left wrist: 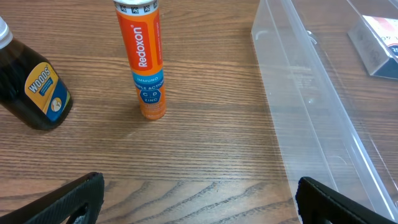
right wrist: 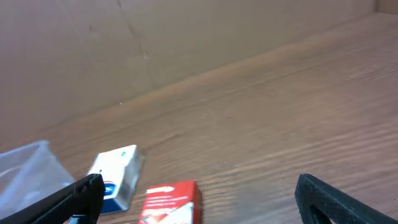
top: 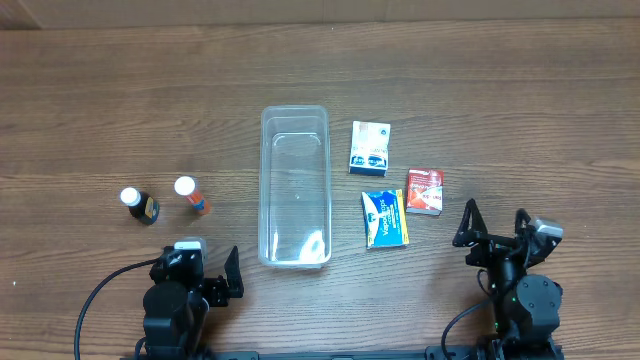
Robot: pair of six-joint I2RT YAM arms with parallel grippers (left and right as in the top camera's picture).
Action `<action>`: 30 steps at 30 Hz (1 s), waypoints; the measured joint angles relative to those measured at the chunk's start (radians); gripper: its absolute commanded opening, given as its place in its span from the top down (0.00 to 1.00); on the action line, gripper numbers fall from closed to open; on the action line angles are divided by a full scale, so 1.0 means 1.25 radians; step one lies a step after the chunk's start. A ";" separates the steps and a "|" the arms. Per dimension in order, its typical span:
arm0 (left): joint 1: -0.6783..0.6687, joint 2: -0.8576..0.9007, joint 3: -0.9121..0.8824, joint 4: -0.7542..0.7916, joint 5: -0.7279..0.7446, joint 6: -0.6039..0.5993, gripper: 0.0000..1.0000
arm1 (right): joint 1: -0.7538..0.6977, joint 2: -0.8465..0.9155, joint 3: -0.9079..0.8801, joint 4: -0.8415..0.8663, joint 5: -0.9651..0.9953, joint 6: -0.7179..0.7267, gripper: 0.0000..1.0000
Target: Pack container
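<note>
The clear plastic container (top: 295,185) lies lengthwise at the table's middle and looks empty; its wall shows in the left wrist view (left wrist: 323,81). Left of it stand an orange Redoxon tube (top: 191,195) (left wrist: 144,56) and a dark Woods bottle (top: 141,206) (left wrist: 31,84). Right of it lie a white-blue box (top: 370,147) (right wrist: 115,171), a red box (top: 424,191) (right wrist: 171,202) and a blue-yellow box (top: 385,218). My left gripper (top: 218,280) (left wrist: 199,202) is open and empty near the front edge. My right gripper (top: 495,230) (right wrist: 199,199) is open and empty, to the right of the red box.
A brown cardboard wall (right wrist: 155,43) stands along the table's far edge. Black cables (top: 95,305) run from the left arm near the front edge.
</note>
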 measured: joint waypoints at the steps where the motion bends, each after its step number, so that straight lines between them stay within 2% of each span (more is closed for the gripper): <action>1: 0.000 0.000 0.000 0.000 0.000 0.000 0.00 | 0.000 0.000 -0.002 0.019 -0.025 0.009 0.00; 4: 0.000 0.000 0.000 0.000 0.000 0.000 0.00 | 0.000 0.000 -0.007 0.154 -0.168 0.077 0.00; 5: 0.000 0.000 0.000 0.000 0.000 0.000 0.00 | 0.000 0.009 0.013 0.157 -0.226 0.114 0.00; 7: 0.000 0.000 0.000 -0.001 0.000 0.000 0.00 | 0.000 0.052 0.088 0.080 -0.301 0.151 0.00; 11: 0.000 0.000 0.000 0.000 0.000 0.000 0.00 | 0.000 0.328 0.451 -0.228 -0.375 0.114 0.00; 13: 0.000 0.000 0.000 0.000 0.000 0.000 0.00 | 0.000 0.470 0.625 -0.306 -0.398 0.085 0.00; 15: 0.000 0.000 0.000 -0.001 0.000 0.000 0.00 | 0.000 0.611 0.793 -0.319 -0.450 0.068 0.00; 18: 0.000 0.000 0.000 -0.001 0.000 0.000 0.00 | 0.008 0.747 0.899 -0.226 -0.511 0.052 0.00; 19: 0.000 0.000 0.000 -0.001 0.000 0.000 0.00 | 0.023 0.801 0.938 -0.231 -0.499 0.047 0.00; 24: 0.000 0.000 0.000 -0.002 0.000 0.000 0.00 | 0.171 1.164 1.168 -0.483 -0.284 0.033 0.00; 26: 0.000 0.000 0.000 -0.001 0.000 0.000 0.00 | 0.225 1.322 1.235 -0.521 -0.182 0.042 0.00; 30: 0.000 0.000 0.000 -0.002 0.000 0.000 0.00 | 0.251 1.495 1.248 -0.520 -0.105 0.098 0.00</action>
